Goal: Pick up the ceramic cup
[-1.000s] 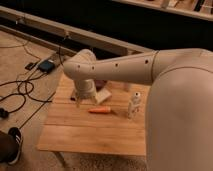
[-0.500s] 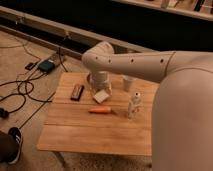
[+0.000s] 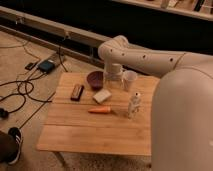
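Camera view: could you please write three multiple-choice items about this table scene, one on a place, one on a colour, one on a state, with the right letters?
1. Where on the table is the ceramic cup?
A. near edge
B. far edge, right beside the tool
C. front left corner

2. What colour is the bowl?
A. dark maroon
B. green
C. yellow

3. The tool is:
A. shut on the ceramic cup
B. shut on the bowl
C. open, holding nothing

Answers:
1 B: the ceramic cup stands at the far edge, next to the tool.
2 A: the bowl looks dark red-brown.
3 C: the tool hangs between bowl and ceramic cup, gripping neither.
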Controlling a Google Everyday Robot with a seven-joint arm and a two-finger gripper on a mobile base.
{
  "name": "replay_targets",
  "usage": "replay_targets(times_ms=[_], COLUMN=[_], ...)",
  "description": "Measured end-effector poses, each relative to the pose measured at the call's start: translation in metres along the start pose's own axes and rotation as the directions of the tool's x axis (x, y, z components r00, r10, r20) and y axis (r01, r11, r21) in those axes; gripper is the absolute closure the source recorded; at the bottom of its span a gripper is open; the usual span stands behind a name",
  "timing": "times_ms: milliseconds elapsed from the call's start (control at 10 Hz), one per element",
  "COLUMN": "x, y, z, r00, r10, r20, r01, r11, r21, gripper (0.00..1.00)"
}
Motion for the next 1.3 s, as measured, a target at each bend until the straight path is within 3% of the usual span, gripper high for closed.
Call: replay_targets(times_ms=[400, 700, 1300], x=[-0.031, -0.058, -0.088], y=[-0.028, -0.068, -0.110], z=[0.001, 0.009, 0.035], r00=[0.998, 0.985, 0.933], r10=[0.069, 0.173, 0.357], r20=[0.001, 0.011, 0.047], r01=[-0.069, -0.173, -0.356], r11=[0.998, 0.985, 0.934], r21=[-0.007, -0.004, -0.030], gripper=[0.35, 0.35, 0.35])
